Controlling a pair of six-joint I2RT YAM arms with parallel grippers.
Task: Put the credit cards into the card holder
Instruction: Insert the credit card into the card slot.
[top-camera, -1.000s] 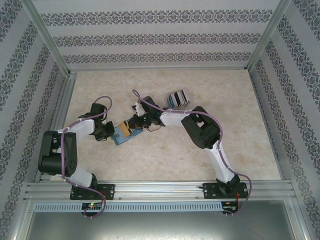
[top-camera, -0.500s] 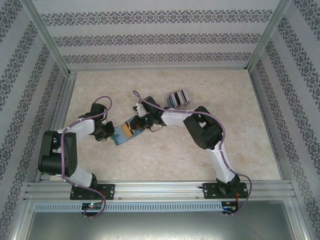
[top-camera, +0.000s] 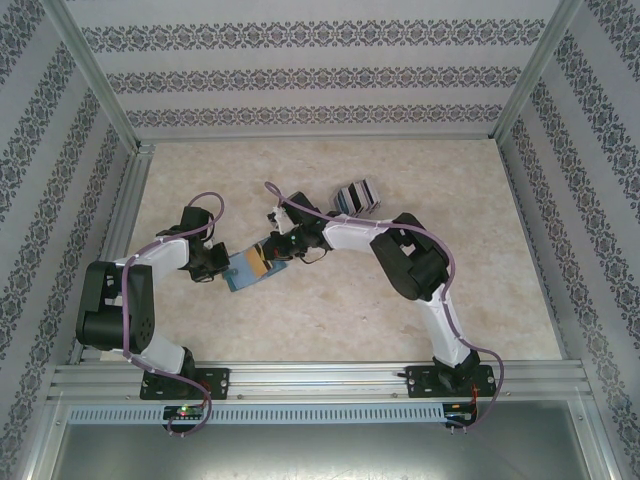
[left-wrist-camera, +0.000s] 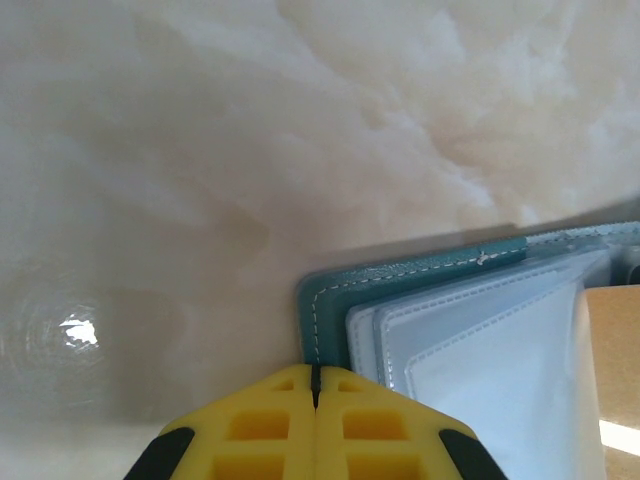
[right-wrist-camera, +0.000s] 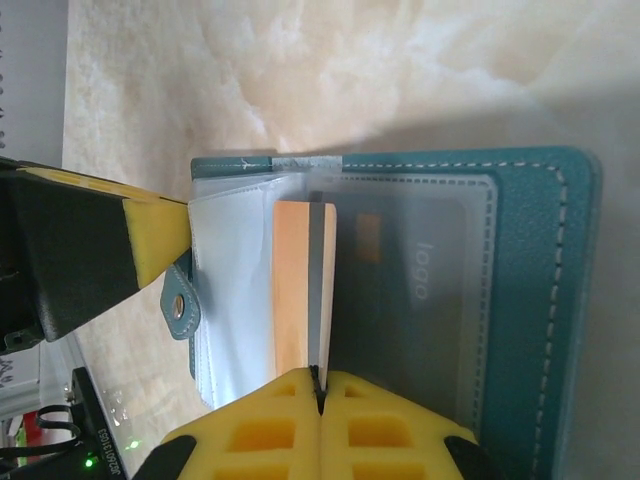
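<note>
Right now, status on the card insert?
Left gripper shut on card holder. Right gripper shut on tan card, at clear sleeve. Nothing in the way.

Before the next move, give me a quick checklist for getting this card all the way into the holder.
1. Right tool gripping the tan card: ok, shut on its edge.
2. Left tool keeping the card holder open: ok, shut on the cover's edge.
3. Card seated in the clear pocket: not ok, a strip sticks out.
4. Other cards out of the way: ok, piled beyond the right arm.
5. Pocket snagging the card: cannot tell.
</note>
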